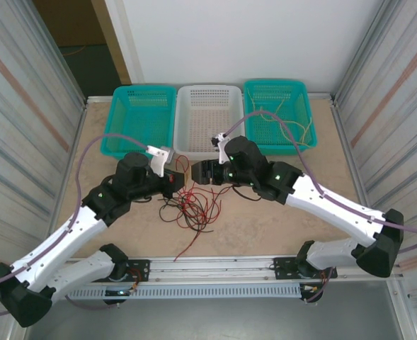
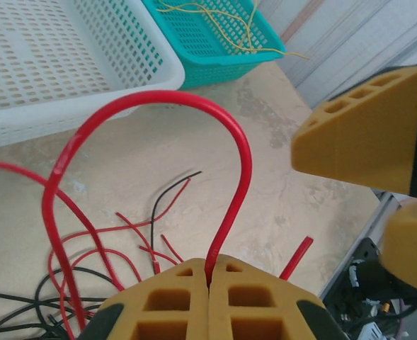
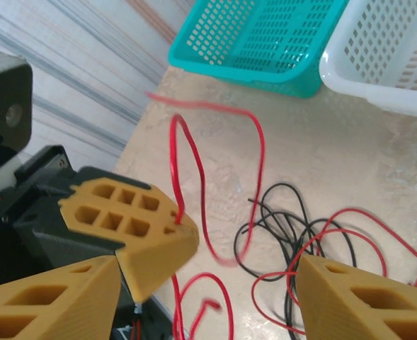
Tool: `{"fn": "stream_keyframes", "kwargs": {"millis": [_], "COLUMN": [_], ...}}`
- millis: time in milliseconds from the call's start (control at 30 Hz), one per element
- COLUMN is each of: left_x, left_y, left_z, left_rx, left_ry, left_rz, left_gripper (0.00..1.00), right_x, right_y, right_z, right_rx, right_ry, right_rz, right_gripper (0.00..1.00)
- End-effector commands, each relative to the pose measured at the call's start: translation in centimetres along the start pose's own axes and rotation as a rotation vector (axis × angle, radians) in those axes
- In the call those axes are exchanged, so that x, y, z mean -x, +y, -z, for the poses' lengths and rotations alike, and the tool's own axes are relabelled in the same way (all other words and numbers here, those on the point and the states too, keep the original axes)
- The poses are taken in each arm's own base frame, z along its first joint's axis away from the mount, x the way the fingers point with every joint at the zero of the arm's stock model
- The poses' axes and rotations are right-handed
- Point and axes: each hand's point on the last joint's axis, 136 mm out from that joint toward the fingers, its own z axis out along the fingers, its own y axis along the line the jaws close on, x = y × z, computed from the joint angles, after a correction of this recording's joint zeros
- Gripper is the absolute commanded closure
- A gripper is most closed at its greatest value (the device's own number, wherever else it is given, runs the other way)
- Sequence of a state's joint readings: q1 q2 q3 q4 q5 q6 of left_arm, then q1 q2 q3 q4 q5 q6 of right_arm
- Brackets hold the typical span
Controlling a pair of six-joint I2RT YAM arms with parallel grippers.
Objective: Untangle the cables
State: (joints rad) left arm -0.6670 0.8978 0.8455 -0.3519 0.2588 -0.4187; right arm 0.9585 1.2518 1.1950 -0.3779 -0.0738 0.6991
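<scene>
Left yellow fingers (image 2: 201,283) clench 1 thin red wire (image 2: 229,134) arching up toward the white perforated plastic basket (image 2: 52,64); right fingers (image 1: 202,172), released, sit just beside.

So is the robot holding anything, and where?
The left gripper pinches a red wire at the foot of its tall loop. The right gripper is open, holding nothing.

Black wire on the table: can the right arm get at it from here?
Probably yes. The right gripper hangs above the black wire with its jaws open, and nothing covers the wire. Red wires cross it, though, and could get pinched too.
</scene>
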Motion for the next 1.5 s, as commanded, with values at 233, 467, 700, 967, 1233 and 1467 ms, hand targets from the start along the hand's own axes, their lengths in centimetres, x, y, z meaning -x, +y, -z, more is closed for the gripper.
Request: {"fn": "stream_keyframes", "kwargs": {"millis": [233,467,700,967,1233,1467], "left_x": [1.6,2.0,2.4,6.5,4.6,4.9], "left_y": [0.0,-0.4,0.0,-0.6,-13.5,-16.8], "left_z": [1.3,1.8,1.8,4.1,2.4,3.8], "left_rx": [0.031,0.02,0.041,0.034,-0.5,-0.667], "left_ry": [-0.061,-0.084,-0.091,-0.194,0.017,-0.021], "left_rz": [0.021,0.033,0.059,0.142,-0.141,-0.196], "left_gripper": [1.0,1.0,1.0,1.0,1.0,1.0], "right_x": [-1.6,-1.7,-1.9,-2.6,0.7,0.3], "right_y": [1.3,0.9,2.6,1.3,0.7,-2.3], "right_z": [-1.0,-2.2,-1.5,-1.2,-1.2,-2.9], "right_rx": [0.024,-0.003,0.045,-0.041,0.119,0.073], "right_ry": [0.068,0.075,0.049,0.033,0.002,0.055], "right_rz": [0.032,0.033,0.105,0.118,-0.132,-0.253], "right_gripper": [0.52,0.72,1.0,1.0,1.0,1.0]}}
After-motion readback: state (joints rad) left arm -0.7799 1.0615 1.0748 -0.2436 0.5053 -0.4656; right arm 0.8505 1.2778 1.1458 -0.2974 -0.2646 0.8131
